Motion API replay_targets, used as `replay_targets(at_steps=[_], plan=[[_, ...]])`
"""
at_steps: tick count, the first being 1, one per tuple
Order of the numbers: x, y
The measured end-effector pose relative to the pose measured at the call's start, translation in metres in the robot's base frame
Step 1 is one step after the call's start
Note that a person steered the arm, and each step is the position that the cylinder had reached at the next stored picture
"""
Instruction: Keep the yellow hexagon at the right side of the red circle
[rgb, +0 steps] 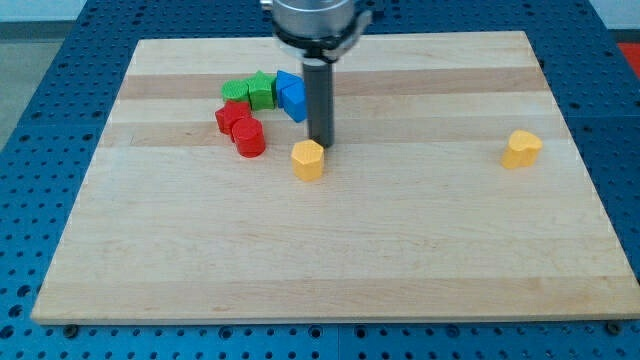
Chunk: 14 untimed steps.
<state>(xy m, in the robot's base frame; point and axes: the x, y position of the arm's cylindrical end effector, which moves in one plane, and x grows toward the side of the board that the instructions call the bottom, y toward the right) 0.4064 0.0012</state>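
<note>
The yellow hexagon (308, 159) lies on the wooden board left of centre. The red circle (249, 137) sits a short way to its left and slightly higher, with a gap between them. My tip (321, 146) is just above and right of the yellow hexagon, touching or nearly touching its upper right edge. The rod rises from there to the arm at the view's top.
A second red block (231, 116) touches the red circle at its upper left. Two green blocks (250, 91) and two blue blocks (291, 95) cluster above them. Another yellow block (521, 148) lies far right. The board's edge (330, 320) runs along the view's bottom.
</note>
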Motion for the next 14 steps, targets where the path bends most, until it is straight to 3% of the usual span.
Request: replay_targets(at_steps=[1, 2, 3, 5, 14], plan=[[0.022, 0.029], [0.064, 0.029], [0.068, 0.002], [0.035, -0.033], [0.014, -0.039]])
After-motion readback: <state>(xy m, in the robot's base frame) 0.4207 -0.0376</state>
